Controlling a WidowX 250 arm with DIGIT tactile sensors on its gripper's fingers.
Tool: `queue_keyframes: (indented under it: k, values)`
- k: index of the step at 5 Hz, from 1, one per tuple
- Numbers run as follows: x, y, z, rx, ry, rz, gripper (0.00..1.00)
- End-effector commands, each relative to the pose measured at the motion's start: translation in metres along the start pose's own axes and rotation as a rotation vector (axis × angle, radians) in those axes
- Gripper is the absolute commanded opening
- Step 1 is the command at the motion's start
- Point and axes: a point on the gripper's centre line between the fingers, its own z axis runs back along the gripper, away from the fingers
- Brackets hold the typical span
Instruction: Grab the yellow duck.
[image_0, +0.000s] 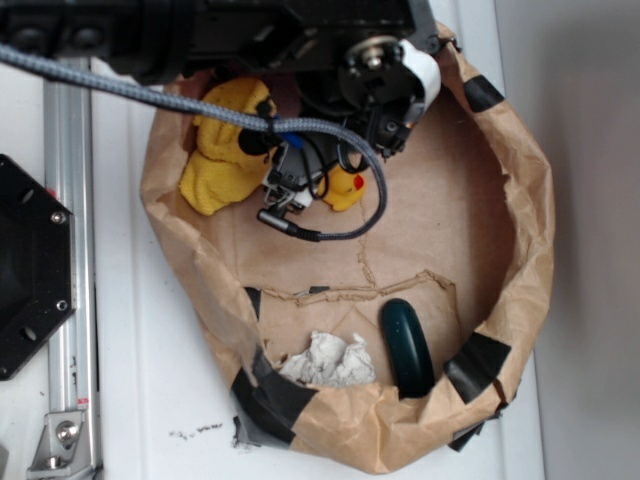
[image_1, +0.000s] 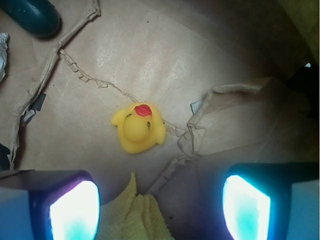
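On the brown paper floor (image_1: 150, 50), with gripper (image_1: 160, 205) fingers spread wide apart: advance to straddle the yellow duck (image_1: 138, 127), descend clear of the yellow cloth (image_1: 135, 215), then squeeze its rounded body.

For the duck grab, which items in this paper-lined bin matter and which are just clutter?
Matter: yellow duck; gripper, open, nothing between its fingers.

Clutter: yellow cloth; dark green oval object; crumpled white paper; brown paper liner.

yellow duck (image_1: 138, 127) (red beak), on brown paper
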Motion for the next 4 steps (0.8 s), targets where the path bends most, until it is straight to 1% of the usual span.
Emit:
queue_keyframes:
  k: [1, 2, 3, 4]
  values:
    - [0.005, -0.003, 0.009, 0.027, -0.024, -0.015, 1.00]
    - [0.008, 0.002, -0.001, 0.062, -0.067, -0.038, 1.00]
    - [0.011, 0.000, -0.009, 0.092, -0.052, -0.056, 1.00]
    - [0.013, 0.003, -0.017, 0.102, -0.075, -0.055, 1.00]
